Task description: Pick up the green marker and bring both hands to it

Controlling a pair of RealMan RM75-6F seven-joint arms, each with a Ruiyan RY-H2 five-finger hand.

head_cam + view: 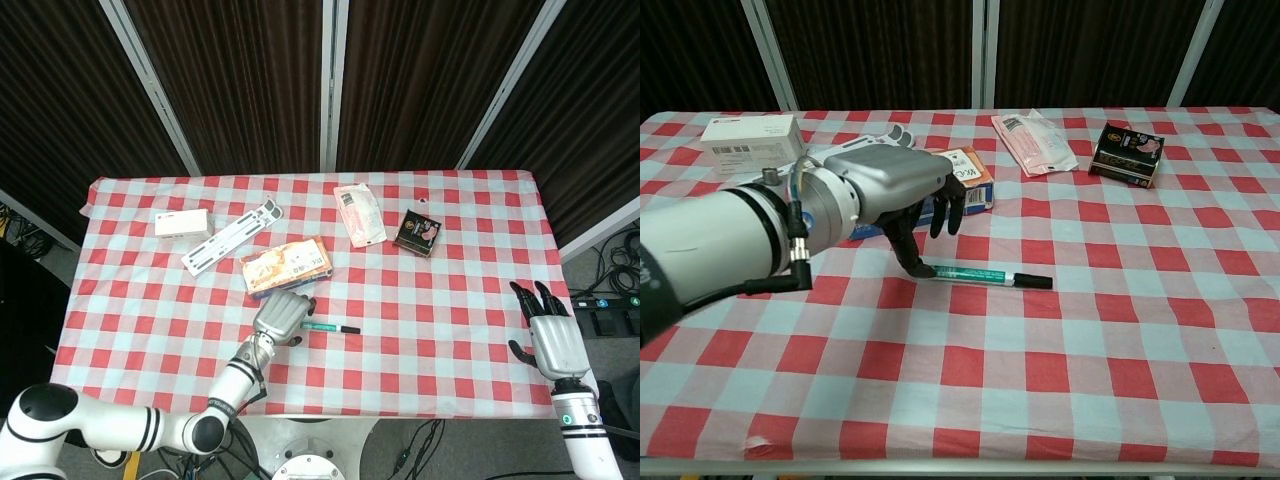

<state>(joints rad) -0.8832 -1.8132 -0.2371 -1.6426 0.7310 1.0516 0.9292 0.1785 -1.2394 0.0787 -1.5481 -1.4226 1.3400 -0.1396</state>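
The green marker (pixel 331 327) (pixel 987 276) with a black cap lies flat near the middle of the checked table. My left hand (pixel 283 315) (pixel 896 195) hovers over the marker's left, green end, fingers apart and pointing down; one fingertip is at or just above that end and nothing is held. My right hand (pixel 552 335) stays above the table's right edge, fingers spread and empty; the chest view does not show it.
An orange snack box (pixel 285 265) (pixel 970 170) lies just behind my left hand. Further back are a white box (pixel 181 223) (pixel 749 141), a white folding stand (pixel 232 235), a pink packet (pixel 359 213) (pixel 1033 143) and a dark packet (pixel 418 231) (pixel 1127 153).
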